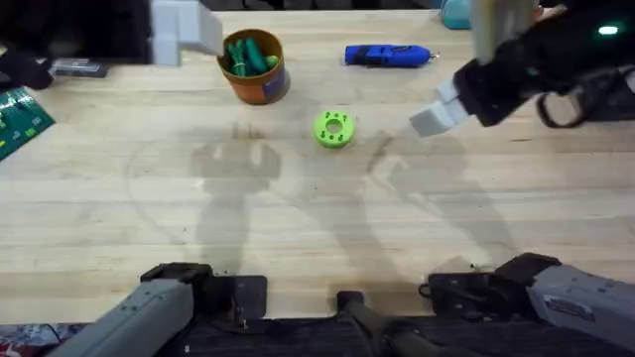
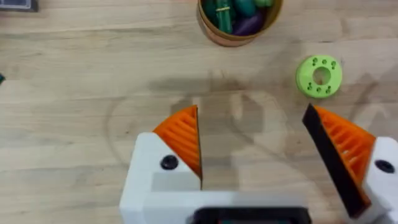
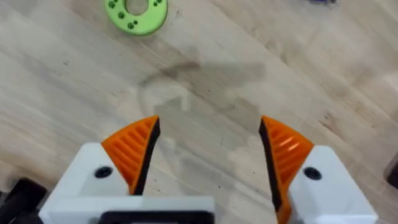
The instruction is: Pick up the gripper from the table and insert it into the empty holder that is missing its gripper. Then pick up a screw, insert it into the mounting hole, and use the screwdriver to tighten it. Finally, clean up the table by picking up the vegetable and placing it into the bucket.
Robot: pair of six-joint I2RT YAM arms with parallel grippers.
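Note:
The orange-brown bucket (image 1: pixel 260 84) stands at the back left of the table (image 1: pixel 298 228). Dark-green vegetable pieces (image 1: pixel 246 55) lie inside the bucket (image 2: pixel 214 34), along with a purple piece (image 2: pixel 250 25). The blue screwdriver (image 1: pixel 387 55) lies to the bucket's right at the back. My left gripper (image 1: pixel 189 35) hovers high beside the bucket, open and empty (image 2: pixel 252 121). My right gripper (image 1: pixel 437 111) hangs right of the lime-green disc (image 1: pixel 333 129), open and empty (image 3: pixel 208 124) above bare wood. The loose gripper, the holder and the screw are out of view.
The lime-green disc (image 2: pixel 318 76) with holes (image 3: pixel 137 11) lies near the table's middle. A green circuit board (image 1: pixel 20 119) and a dark flat item (image 1: pixel 74 67) sit at the left edge. A teal object (image 1: pixel 456 12) is at the back right.

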